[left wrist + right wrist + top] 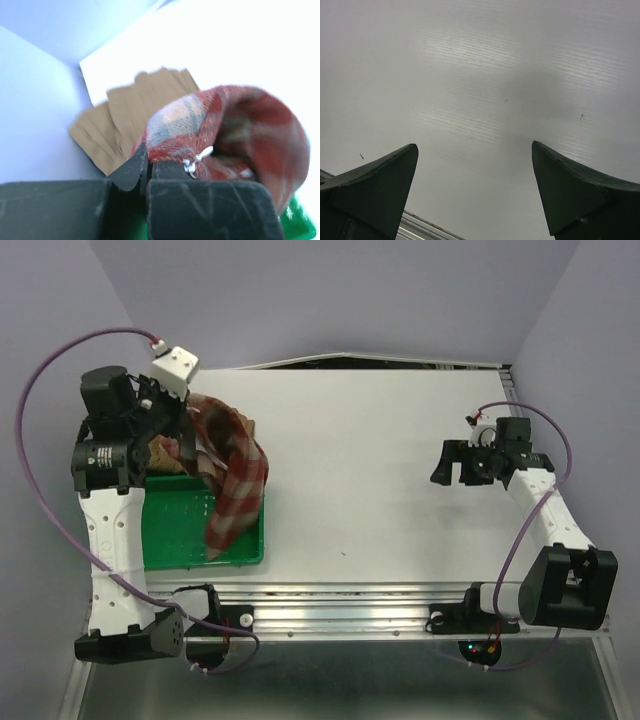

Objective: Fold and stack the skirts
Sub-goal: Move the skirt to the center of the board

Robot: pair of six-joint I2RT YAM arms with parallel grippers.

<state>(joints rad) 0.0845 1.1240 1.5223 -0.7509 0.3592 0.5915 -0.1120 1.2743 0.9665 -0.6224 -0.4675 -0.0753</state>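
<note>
Even light fills the sharp overhead view. The left wrist view glares white across the table [225, 45], and the plaid skirt [235, 125] is blurred. The right wrist view is dimmer, a soft shadow on the table

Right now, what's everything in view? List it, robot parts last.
plaid skirt: one, red and cream, hanging from the left gripper, its lower end in the green tray
tan skirts: tan-brown pleated cloth, count unclear, lying behind the plaid skirt at the table's far left
green tray: one, green ribbed, near left of the table
table: one, white
metal rail: one, silver, along the table's near edge
left gripper: black, shut on the plaid skirt, raised over the tray's far end
right gripper: black, open and holding nothing, over bare table on the right
</note>
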